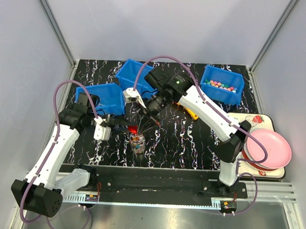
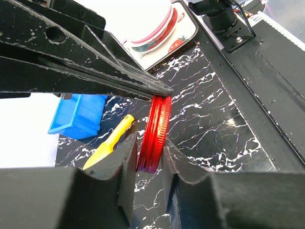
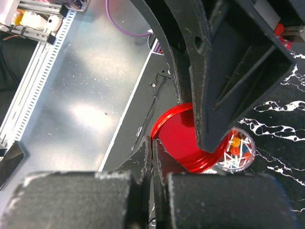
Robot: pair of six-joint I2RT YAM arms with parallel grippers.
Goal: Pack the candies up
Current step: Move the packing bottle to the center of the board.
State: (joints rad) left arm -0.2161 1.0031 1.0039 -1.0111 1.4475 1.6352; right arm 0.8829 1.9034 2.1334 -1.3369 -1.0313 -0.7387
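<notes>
I hold the red lid (image 2: 157, 129) on its edge, the right gripper (image 3: 181, 152) pressed together on its rim and the left gripper (image 2: 151, 124) pinching it across, I think to pass it over for closing the jar (image 3: 244, 161) of candies (image 1: 137, 140) just at 6 o'clock from it.

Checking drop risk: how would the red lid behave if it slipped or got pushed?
The lid looks rigid, probably light. Round and held on edge in the left end effector, it would likely roll if released. Its ribbed rim should aid grip.

Jar (image 3: 239, 155) of candies (image 3: 235, 142) half hidden behind red lid (image 3: 174, 130); yellow scoop (image 2: 107, 145) partly hidden.
</notes>
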